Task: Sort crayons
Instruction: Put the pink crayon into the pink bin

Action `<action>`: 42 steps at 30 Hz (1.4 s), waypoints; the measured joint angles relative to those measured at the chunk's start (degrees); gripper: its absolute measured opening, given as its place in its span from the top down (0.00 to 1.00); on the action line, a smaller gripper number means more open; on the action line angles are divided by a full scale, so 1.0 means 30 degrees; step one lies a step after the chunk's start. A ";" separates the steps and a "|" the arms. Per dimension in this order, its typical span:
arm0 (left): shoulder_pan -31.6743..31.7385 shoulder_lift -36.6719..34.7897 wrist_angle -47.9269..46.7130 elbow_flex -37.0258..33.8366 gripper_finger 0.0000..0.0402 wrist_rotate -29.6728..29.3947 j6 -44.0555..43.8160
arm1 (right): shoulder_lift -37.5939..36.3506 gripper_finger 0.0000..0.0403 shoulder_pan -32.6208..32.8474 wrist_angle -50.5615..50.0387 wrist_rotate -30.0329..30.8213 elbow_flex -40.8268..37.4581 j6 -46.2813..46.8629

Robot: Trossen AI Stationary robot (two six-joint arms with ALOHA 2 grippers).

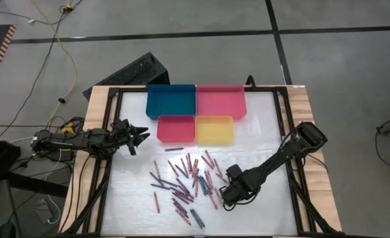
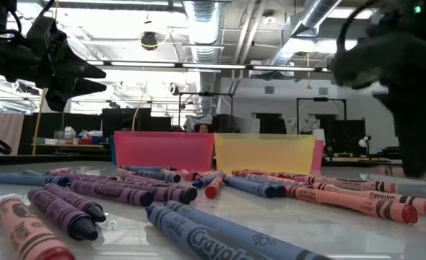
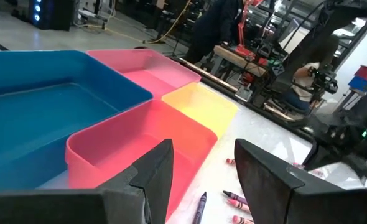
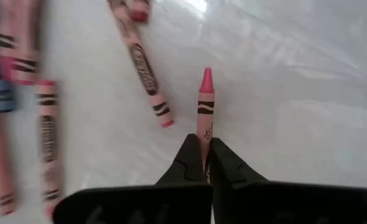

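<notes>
Right gripper (image 4: 205, 163) is down on the counter (image 1: 261, 142) at the right edge of the crayons (image 1: 185, 182), fingers pinched tight on a pink crayon (image 4: 204, 109) around its middle. Light, stiff, waxy-slick; mid-barrel looks safer. Left gripper (image 1: 137, 137) waits partly open near the trays (image 1: 195, 112).

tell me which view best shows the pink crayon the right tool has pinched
The right wrist view: the pink crayon sticks out point-first from the shut right tool, against bare table. From the high view, the right tool hides it. The low view and left wrist view don't show it identifiably.
</notes>
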 joint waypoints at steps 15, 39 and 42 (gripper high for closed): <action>-0.0007 0.0000 -0.0005 0.0000 0.60 -0.0099 -0.0915 | -0.4989 0.99 -0.6095 -0.2749 0.4719 0.0027 -0.8114; 0.0000 0.0000 -0.0004 0.0000 0.60 -0.0154 -0.1775 | -0.4393 0.99 -2.0944 0.2340 0.5125 0.0070 -2.0337; -0.0005 0.0000 -0.0005 0.0000 0.60 -0.0148 -0.1782 | -0.3217 1.00 -2.1171 0.2909 0.4881 0.0070 -2.0791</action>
